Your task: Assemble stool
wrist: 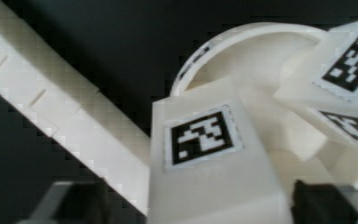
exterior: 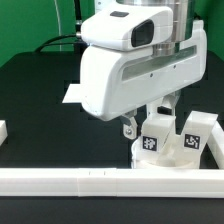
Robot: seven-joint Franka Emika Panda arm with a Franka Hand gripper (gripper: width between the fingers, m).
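Observation:
The white round stool seat (exterior: 168, 157) lies on the table just behind the front rail. Two blocky white legs with black-and-white tags stand up from it: one (exterior: 152, 136) towards the exterior view's left and one (exterior: 196, 136) to its right. My gripper (exterior: 149, 117) hangs over the left leg, with its fingers on either side of it. In the wrist view that leg (wrist: 202, 135) fills the space between the dark fingers (wrist: 66, 195). A dark gap shows beside one finger, so the jaws are open. The seat's rim (wrist: 229, 50) and the second leg (wrist: 348, 60) lie beyond.
A long white border rail (exterior: 100, 181) runs along the front and also shows in the wrist view (wrist: 43, 85). A white rail end (exterior: 3, 131) sits at the exterior view's left edge. The marker board (exterior: 73, 95) lies behind, partly hidden by the arm.

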